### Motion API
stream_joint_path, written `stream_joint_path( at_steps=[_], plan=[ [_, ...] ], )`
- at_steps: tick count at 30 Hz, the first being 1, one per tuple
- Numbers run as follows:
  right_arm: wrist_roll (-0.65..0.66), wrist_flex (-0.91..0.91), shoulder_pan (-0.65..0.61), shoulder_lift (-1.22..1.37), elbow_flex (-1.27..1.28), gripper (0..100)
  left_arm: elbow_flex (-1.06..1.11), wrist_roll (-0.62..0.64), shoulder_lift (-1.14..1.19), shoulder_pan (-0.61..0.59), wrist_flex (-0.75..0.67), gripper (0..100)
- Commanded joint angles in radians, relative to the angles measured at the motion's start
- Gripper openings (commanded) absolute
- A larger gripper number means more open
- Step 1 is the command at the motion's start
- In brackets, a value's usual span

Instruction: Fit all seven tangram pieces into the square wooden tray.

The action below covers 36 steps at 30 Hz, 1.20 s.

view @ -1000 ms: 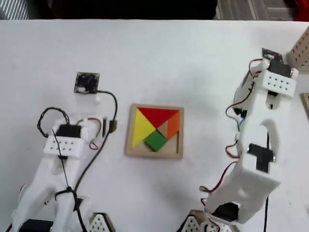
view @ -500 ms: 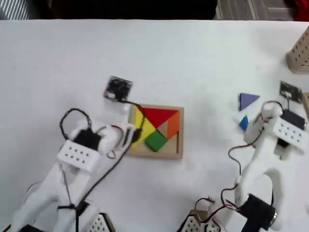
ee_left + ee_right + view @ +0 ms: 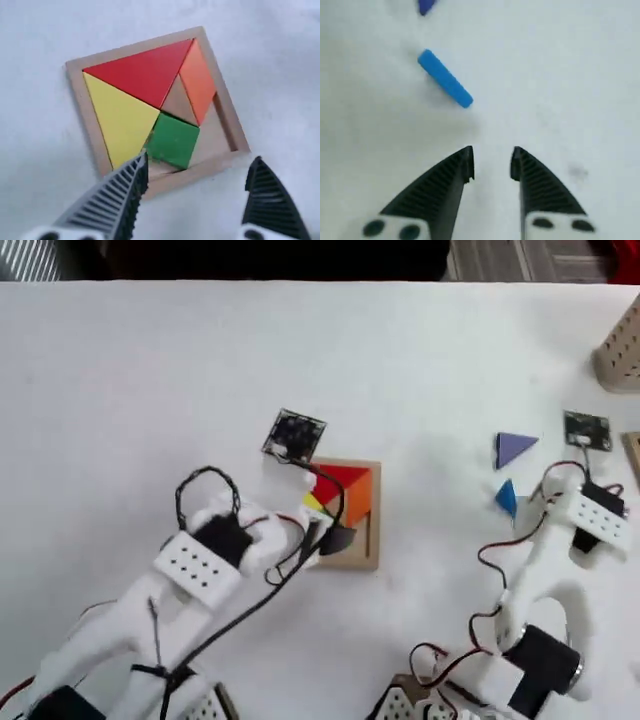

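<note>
A: Nearest us, our left gripper point(image 3: 200, 161) hangs over the tray point(image 3: 87, 107) at its near rim, jaws wide and empty; beyond them lie the green square point(image 3: 172, 140), yellow triangle point(image 3: 122, 120) and red triangle point(image 3: 142, 70).

B: Our right gripper point(image 3: 491, 150) has jaws narrow, holding nothing; just past it the blue piece point(image 3: 445, 78) stands on edge on the table point(image 3: 570, 75); the purple triangle point(image 3: 513, 448) lies farther out.

A: We think narrow jaws could topple or skid that blue piece.

B: Agreed; and our left jaws, if lowered, could catch the rim and shift the tray.
</note>
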Motion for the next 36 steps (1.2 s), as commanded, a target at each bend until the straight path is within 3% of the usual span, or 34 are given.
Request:
stream_joint_path(
  at_steps=[1,6,10,13,17,21,28,36],
  plan=[
    [0.086,-0.101,-0.071,0.036,-0.026,24.0,-0.031,0.009,0.041,-0.088,-0.057,32],
    [0.11,-0.234,-0.111,0.128,-0.064,24.8,0.028,-0.089,0.073,-0.168,-0.187,32],
    [0.11,-0.2,-0.125,0.268,-0.176,24.3,0.034,-0.097,0.079,-0.179,-0.204,32],
    [0.11,-0.128,-0.15,0.375,-0.261,15.1,0.032,-0.097,0.079,-0.189,-0.204,32],
    [0.11,-0.077,-0.154,0.458,-0.347,1.2,-0.043,-0.091,0.087,-0.335,-0.135,32],
    [0.109,-0.044,-0.15,0.464,-0.367,1.8,-0.061,-0.091,0.087,-0.455,-0.129,32],
    [0.06,0.022,-0.156,0.426,-0.364,1.8,-0.061,-0.038,0.119,-0.463,-0.126,32],
    [-0.002,0.249,-0.151,0.265,-0.361,1.8,-0.287,-0.031,0.489,-0.407,-0.029,32]
  ],
)
